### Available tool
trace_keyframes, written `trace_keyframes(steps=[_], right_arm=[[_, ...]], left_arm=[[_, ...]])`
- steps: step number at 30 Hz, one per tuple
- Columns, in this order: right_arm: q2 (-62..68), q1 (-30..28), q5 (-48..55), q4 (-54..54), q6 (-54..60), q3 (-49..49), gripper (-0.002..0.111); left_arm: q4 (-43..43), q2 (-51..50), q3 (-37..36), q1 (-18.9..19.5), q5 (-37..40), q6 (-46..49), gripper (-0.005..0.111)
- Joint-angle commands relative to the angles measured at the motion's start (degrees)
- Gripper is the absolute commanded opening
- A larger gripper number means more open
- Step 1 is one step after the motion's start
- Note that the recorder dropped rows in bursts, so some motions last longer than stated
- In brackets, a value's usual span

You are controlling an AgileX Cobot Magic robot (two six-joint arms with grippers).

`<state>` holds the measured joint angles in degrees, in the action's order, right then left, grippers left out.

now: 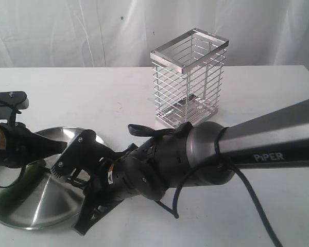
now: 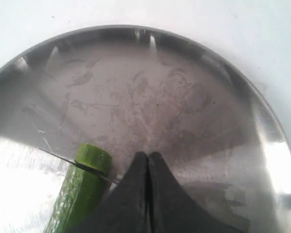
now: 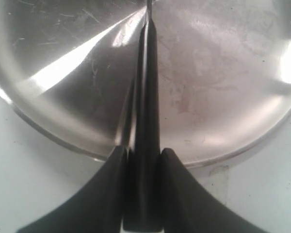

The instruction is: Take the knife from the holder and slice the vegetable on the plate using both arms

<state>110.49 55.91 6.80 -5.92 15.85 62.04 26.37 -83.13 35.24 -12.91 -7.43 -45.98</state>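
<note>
The knife (image 3: 148, 73) has its black handle clamped between my right gripper's (image 3: 141, 151) fingers. Its blade points out over the steel plate (image 3: 223, 97). In the left wrist view the thin blade (image 2: 63, 159) lies across the cucumber (image 2: 80, 191), just behind its cut end. My left gripper (image 2: 148, 156) is shut with nothing between its fingers, its tips low over the plate (image 2: 184, 97) right beside the cucumber. From the exterior view the cucumber (image 1: 13, 193) lies on the left part of the plate (image 1: 41, 208). The wire holder (image 1: 190, 77) stands behind with no knife in it.
The right arm (image 1: 206, 152) reaches across the front of the white table (image 1: 92, 98) from the right, its cable (image 1: 252, 206) hanging below. The left arm (image 1: 10, 144) comes in from the left edge. A white curtain hangs behind.
</note>
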Motion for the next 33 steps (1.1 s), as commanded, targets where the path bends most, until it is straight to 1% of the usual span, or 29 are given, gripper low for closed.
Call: trace_keyframes(steps=[1,6,9,13,15,19,24,28,33], right_arm=[[-0.39,0.05,-0.6,0.29,0.56,0.19,0.0],[-0.39,0.05,-0.6,0.29,0.56,0.19,0.0],[-0.39,0.05,-0.49,0.29,0.56,0.19,0.0],[-0.74,0.05,-0.41,0.29,0.56,0.19,0.0],[-1.01,0.05,-0.28,0.29,0.56,0.56,0.0],[-1.12,0.05,0.44,0.29,0.56,2.47,0.0],[-0.31,0.05,1.41,0.29,0.56,4.17,0.0],[1.34,0.05,3.02,0.29,0.56,5.96,0.0],[3.29,0.05,3.66,0.29,0.56,6.48,0.0]], left_arm=[[-0.22,-3.06,-0.53,-0.36,1.62,1.07,0.0],[-0.22,-9.55,-0.53,-0.36,-0.2,1.07,0.0],[-0.22,-10.46,-0.43,-0.36,-0.53,1.07,0.0],[-0.12,-6.6,0.49,-0.36,-0.31,1.07,0.0],[-0.12,-3.61,1.29,-0.36,2.2,1.22,0.0],[-0.12,1.95,2.09,-0.36,9.71,2.62,0.0],[0.0,6.98,0.18,-0.36,14.44,2.66,0.0],[-0.11,7.43,-4.01,-0.36,14.39,2.51,0.0],[-0.11,6.65,-7.54,-0.36,9.51,2.11,0.0]])
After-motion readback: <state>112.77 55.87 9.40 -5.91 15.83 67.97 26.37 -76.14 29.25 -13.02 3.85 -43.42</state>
